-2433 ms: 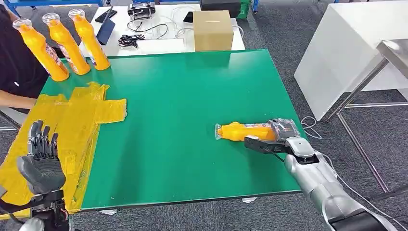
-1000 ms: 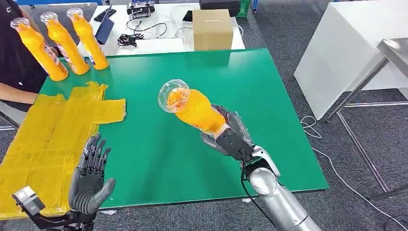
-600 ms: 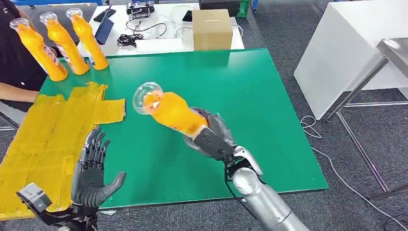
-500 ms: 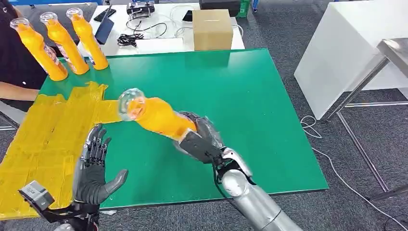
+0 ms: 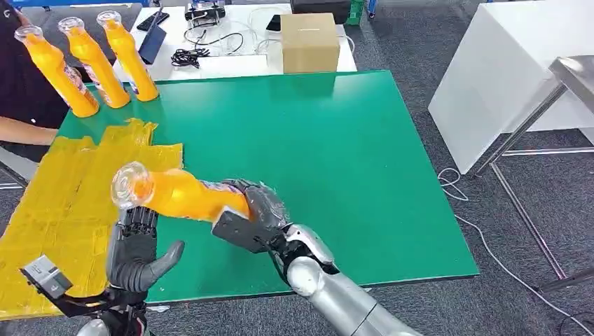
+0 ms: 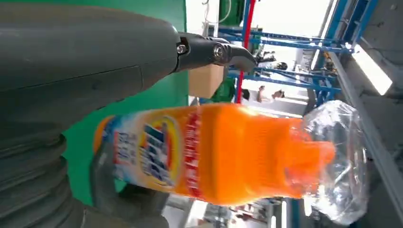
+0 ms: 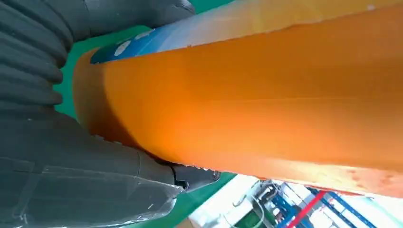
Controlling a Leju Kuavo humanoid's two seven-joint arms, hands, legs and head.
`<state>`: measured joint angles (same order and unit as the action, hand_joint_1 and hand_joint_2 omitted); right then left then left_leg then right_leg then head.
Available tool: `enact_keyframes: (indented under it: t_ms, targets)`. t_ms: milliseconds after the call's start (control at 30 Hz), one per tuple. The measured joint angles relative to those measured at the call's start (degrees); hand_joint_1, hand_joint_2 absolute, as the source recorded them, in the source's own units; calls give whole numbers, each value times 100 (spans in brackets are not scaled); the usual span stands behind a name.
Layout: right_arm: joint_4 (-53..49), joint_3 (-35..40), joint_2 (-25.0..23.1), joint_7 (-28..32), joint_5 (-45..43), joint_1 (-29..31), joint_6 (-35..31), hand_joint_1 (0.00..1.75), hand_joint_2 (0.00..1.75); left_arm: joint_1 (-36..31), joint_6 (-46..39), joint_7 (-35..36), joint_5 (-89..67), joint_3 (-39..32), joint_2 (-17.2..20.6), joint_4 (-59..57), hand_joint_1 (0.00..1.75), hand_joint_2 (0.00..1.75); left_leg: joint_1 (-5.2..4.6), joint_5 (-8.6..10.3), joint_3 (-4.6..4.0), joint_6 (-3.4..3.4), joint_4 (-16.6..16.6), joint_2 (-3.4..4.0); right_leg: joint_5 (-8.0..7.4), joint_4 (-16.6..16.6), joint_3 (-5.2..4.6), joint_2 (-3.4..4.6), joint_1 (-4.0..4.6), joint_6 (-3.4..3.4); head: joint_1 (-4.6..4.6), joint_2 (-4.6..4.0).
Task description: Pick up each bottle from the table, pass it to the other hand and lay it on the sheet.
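Green table (image 5: 336,140), blue-labelled orange bottle (image 5: 178,196)

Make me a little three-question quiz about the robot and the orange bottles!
1. True or false: the right hand holds the orange bottle by its base end.
2. How many bottles stand upright at the far left corner of the green table? A) one B) three C) five
3. Fill in: the left hand waits, palm up, under the bottle's ____ end.

Key: 1. true. 2. B, the three standing bottles. 3. cap.
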<state>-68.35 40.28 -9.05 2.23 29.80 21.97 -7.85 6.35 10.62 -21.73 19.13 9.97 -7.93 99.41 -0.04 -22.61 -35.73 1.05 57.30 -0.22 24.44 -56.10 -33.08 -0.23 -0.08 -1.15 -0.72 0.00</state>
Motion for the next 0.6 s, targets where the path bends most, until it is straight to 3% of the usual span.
enact_keyframes:
  t_ms: [200, 600]
  targets:
    - [48, 312, -59, -142, 645, -7, -417, 175, 175, -13, 190, 136, 286, 0, -11, 31, 0, 175, 1, 0, 0, 0, 0, 0, 0, 0, -2, 0, 1, 0, 0, 0]
    - [48, 616, -127, -271, 1086, -76, -522, 175, 175, -35, 166, 164, 321, -17, -11, 46, 0, 175, 1, 0, 0, 0, 0, 0, 0, 0, -1, 0, 1, 0, 0, 0]
